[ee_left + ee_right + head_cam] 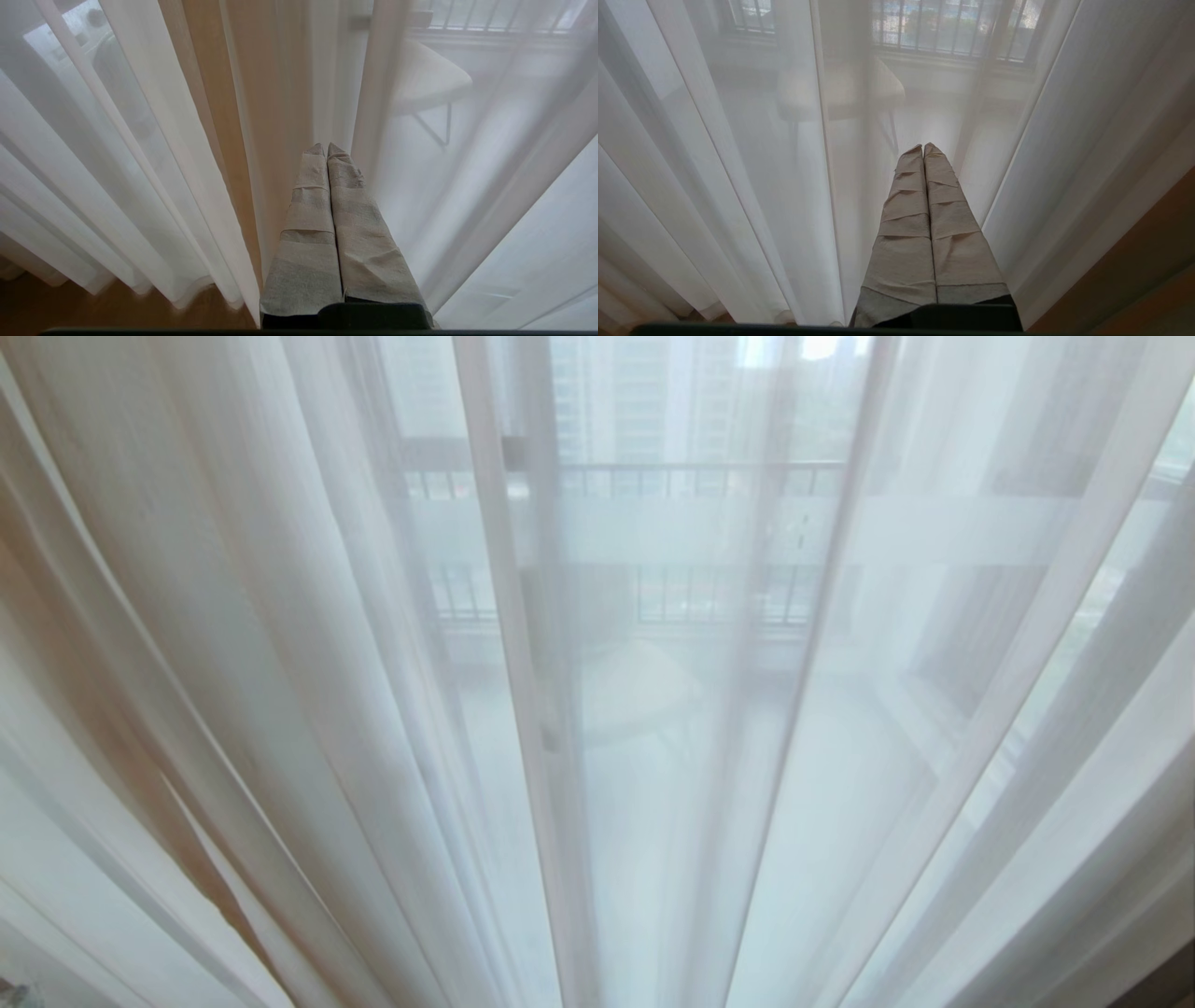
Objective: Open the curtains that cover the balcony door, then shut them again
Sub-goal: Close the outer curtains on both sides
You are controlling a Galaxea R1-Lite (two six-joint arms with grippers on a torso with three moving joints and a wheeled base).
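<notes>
The curtains (280, 663) are hung across the whole head view, in front of the balcony door (672, 532), behind which a railing (709, 481) is placed. A chair (427, 79) is seen behind the curtains on the balcony. Each of the left gripper (326, 148) and the right gripper (923, 148) is held just before the folds, above the floor (70, 308).

The curtains (280, 644) veil the balcony door (523, 616), so its frame and the railing (709, 476) beyond show only as hazy shapes. A chair (427, 79) outside is blurred, its legs partly lost.
</notes>
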